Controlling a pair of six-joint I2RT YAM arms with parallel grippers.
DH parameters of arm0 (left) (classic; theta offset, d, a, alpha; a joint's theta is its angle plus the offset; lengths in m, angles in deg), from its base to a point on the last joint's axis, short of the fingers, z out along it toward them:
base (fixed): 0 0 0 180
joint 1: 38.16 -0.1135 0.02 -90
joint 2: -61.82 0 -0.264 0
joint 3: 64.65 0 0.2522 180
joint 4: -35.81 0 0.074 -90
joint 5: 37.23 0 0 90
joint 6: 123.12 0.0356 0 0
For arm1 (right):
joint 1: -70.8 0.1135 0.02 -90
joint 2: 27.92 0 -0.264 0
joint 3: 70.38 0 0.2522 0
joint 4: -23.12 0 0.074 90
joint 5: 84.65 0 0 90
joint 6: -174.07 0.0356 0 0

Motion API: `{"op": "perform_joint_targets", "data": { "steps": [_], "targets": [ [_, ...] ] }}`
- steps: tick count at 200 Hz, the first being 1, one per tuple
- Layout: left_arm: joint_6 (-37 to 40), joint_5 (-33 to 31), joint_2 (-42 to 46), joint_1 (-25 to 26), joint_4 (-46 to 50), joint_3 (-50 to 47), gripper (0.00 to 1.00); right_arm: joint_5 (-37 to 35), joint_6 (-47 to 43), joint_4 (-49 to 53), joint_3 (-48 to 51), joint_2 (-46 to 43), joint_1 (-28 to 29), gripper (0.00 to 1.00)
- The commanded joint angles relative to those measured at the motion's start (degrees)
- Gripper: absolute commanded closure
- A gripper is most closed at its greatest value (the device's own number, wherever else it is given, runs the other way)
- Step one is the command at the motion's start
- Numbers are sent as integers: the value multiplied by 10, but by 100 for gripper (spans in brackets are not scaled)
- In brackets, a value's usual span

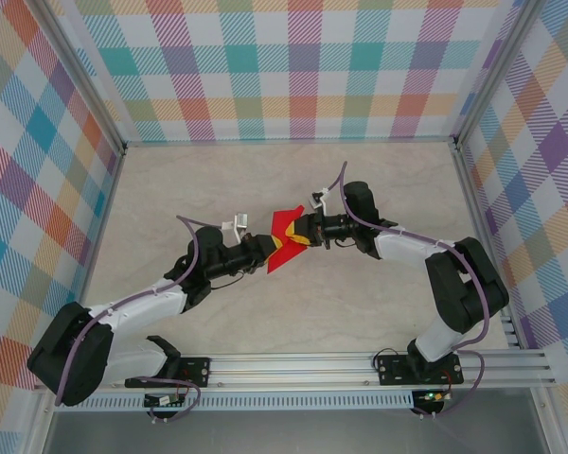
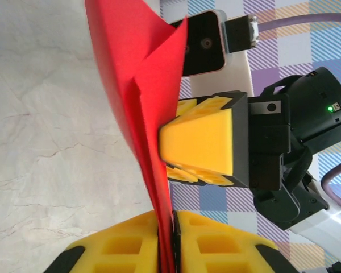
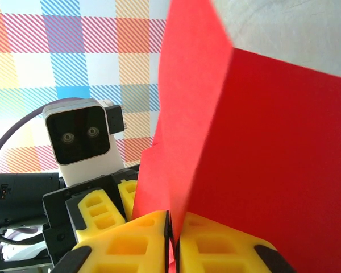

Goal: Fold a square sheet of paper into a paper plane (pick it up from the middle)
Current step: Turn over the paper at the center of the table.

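Item: square sheet of paper [image 1: 284,223], red, partly folded, held upright above the centre of the table [image 1: 218,180].
Left gripper [image 1: 270,248]: pinched on sheet.
Right gripper [image 1: 298,236]: pinched on sheet.
Status: early creases present; nose and wings apparently outstanding.

Your L arm [image 1: 142,307] runs from its base at the near edge, L side, low over the desk twd centre, wrist about level. R arm [image 1: 426,257] comes off the near-R base, elbow bent by the R edge, forearm reaching L twd centre. L gripper [image 1: 268,248] and R gripper [image 1: 300,230] face each other mid-desk, tips just beside one another. Each has its yellow fingers [image 2: 241,250] pinched onto the red sheet [image 1: 282,238], w/ only paper between.
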Motion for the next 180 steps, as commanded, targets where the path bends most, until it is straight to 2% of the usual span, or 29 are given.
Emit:
{"op": "perform_joint_targets", "data": {
  "steps": [1, 24, 46, 72, 96, 123, 157, 180],
  "targets": [
    [26, -13, 16, 6, 39, 13, 89, 7, -15, 11, -4, -27, 2, 83],
    [46, -25, 28, 6, 85, 20, 89, -30, -74, 108, -14, -53, 1, 63],
    [84, -49, 42, 6, 175, 39, 90, -129, -163, 250, -29, -100, 1, 38],
    [166, -126, 52, 7, 391, 106, 89, -260, -226, 363, -32, -153, 1, 22],
    [244, -223, 23, 10, 598, 196, 90, -332, -250, 413, -29, -183, 1, 14],
    [308, -347, -27, 26, 748, 303, 90, -372, -257, 439, -24, -192, 1, 11],
    [333, -514, -101, 66, 868, 395, 90, -425, -243, 457, -15, -194, 1, 9],
    [331, -592, -152, 89, 910, 431, 90, -465, -231, 476, -13, -196, 1, 9]
  ]
}}
